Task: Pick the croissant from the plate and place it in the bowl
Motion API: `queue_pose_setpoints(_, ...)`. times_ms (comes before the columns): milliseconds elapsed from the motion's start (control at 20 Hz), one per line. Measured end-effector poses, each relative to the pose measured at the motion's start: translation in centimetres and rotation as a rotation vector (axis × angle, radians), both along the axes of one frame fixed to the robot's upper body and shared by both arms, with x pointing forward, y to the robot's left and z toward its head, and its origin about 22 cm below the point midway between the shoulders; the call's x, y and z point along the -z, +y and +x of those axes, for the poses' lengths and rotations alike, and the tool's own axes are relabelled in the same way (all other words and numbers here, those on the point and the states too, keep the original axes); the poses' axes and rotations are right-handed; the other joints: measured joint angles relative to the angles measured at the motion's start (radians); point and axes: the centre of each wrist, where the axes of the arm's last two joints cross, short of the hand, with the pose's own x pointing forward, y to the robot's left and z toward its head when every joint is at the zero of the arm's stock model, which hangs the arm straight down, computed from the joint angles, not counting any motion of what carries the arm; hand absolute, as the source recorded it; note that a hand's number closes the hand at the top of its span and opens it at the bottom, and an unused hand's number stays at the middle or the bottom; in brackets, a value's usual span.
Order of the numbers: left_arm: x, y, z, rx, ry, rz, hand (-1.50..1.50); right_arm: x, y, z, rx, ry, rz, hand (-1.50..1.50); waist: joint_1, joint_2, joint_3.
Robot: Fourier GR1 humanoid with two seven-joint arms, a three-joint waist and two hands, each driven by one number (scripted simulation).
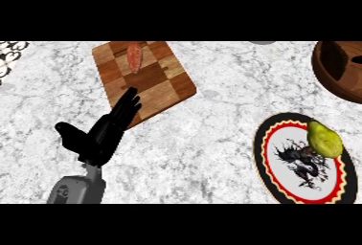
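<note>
Grey forearm and black left hand (pixel 99 136) rise from the lower left of the frame, and the fingers (pixel 127 107) are straight and together, thumb splayed to the left, holding nothing. Their tips overlap the lower edge of the wooden cutting board (pixel 145 76) in the upper middle, which carries a reddish strip of food (pixel 136 56) near its top; whether the tips touch the wood or hang above it I cannot tell. Of the right hand only a black fingertip shows, at the right edge over the bowl.

Out from the fingers, across bare marble counter (pixel 205 139), the croissant (pixel 324 139) lies far over at the right, a yellowish lump on the upper right edge of the patterned plate (pixel 283 177) with its red and black rim. The brown bowl (pixel 339 67) sits in the upper right corner, partly cut off, just above the plate.

The hazards, as I judge them: the left hand is well apart from the croissant, so a long cross-reach could sweep the board or nudge the plate. The croissant sits at the plate's edge, so a poorly centred grasp could push it off onto the counter. With the bowl partly out of frame, the release might be misjudged against its rim.
</note>
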Motion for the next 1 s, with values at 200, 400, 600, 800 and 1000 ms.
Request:
queue_pose_setpoints(200, 0.3, -0.1, -0.4, -0.025, 0.011, 0.003, 0.00, 0.1, -3.1, -2.3, -0.079, -0.130, 0.139, -1.50, -0.021, -0.009, -0.002)
queue_pose_setpoints(400, 0.8, 0.9, -0.8, -0.042, 0.016, 0.001, 0.00, 0.6, -6.8, -5.7, -0.132, -0.202, 0.239, -1.50, -0.042, -0.018, -0.004)
queue_pose_setpoints(600, 0.7, 1.7, -0.9, -0.065, 0.023, 0.006, 0.00, 1.3, -9.5, -9.1, -0.111, -0.231, 0.263, -1.50, -0.061, -0.025, -0.006)
queue_pose_setpoints(800, 1.0, 2.2, -1.5, -0.091, 0.032, 0.009, 0.00, 2.2, -12.4, -13.6, -0.072, -0.225, 0.256, 1.50, -0.088, -0.033, -0.006)
queue_pose_setpoints(1000, 1.2, 2.9, -1.8, -0.119, 0.040, 0.012, 0.00, 4.2, -14.0, -17.7, -0.039, -0.197, 0.232, 1.50, -0.120, -0.040, -0.007)
